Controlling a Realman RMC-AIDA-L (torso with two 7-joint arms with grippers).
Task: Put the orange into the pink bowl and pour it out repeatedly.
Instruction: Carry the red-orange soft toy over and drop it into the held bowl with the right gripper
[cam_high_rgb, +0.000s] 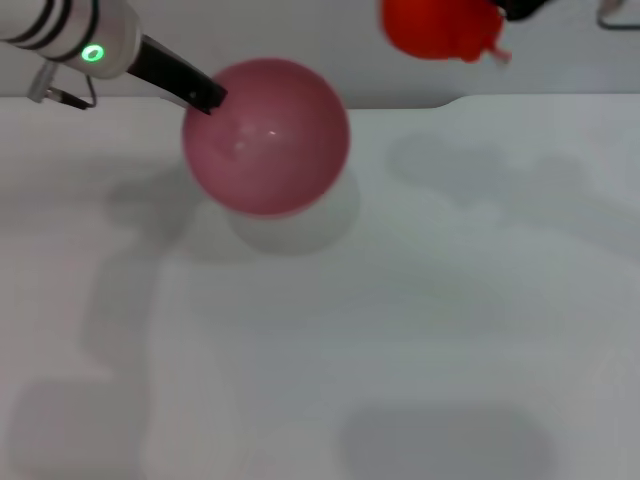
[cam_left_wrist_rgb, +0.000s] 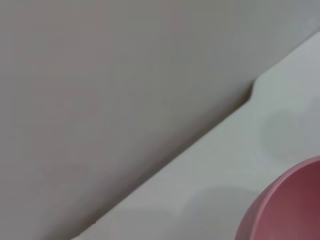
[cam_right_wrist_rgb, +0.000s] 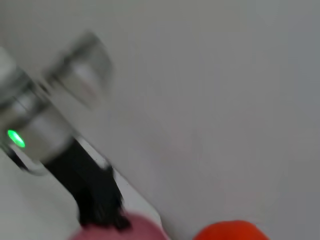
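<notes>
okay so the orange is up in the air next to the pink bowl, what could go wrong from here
The orange is held by the right gripper high and to the side of the pink bowl; released there, it would likely miss and roll across the table. The left gripper holds the bowl only at its rim, so it could slip or tilt.

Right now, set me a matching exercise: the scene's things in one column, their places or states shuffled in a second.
Column one:
1. orange
2. pink bowl
3. left gripper
4. table

Column two:
A. white, carrying shadows
B. clamped on a rim
C. held up at the far right
D. lifted and opening upward

Pairs: 1-C, 2-D, 3-B, 4-A
</notes>
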